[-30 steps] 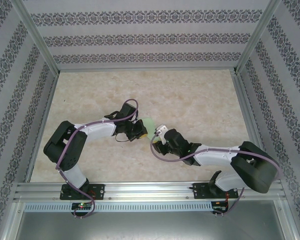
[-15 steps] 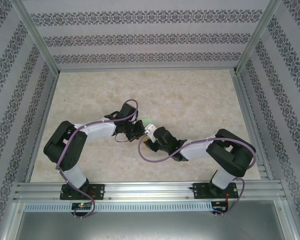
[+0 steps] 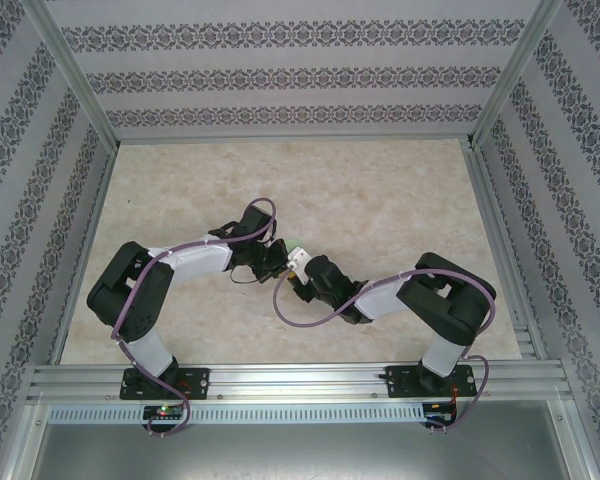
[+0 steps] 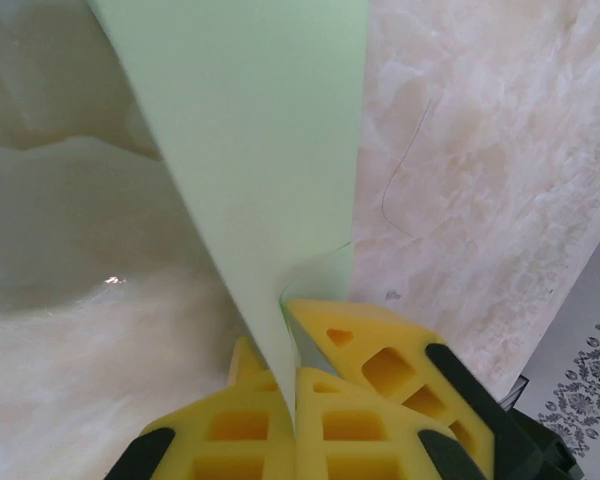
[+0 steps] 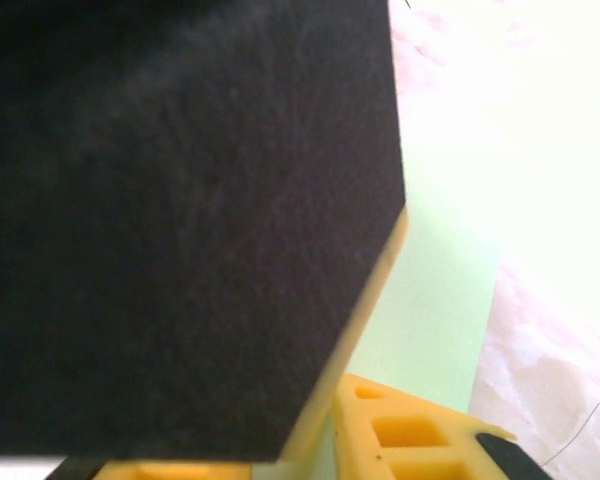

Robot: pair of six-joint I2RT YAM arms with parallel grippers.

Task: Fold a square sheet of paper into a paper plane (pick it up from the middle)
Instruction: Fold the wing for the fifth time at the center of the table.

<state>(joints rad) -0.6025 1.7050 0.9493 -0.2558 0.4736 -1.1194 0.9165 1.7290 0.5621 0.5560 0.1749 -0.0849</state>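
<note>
Where the left hand (image 4: 285, 345) gripped: sheet of paper (image 4: 270, 150), clamped tight in it, held over the bench (image 4: 460, 150).
Right hand (image 3: 296, 270): just beside the left hand; it is slightly open; whether it is closing could not be told.

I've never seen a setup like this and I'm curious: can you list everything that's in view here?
sheet of paper: one, pale mint green, pinched in the left gripper
table: one, cream marble pattern, under both arms
walls: three, white with dark patterned bands, around the table
rail: one, silver, near edge, carrying the arm bases
left gripper: one, yellow fingers, closed on the paper
right gripper: one, yellow and black, beside the left gripper
</note>
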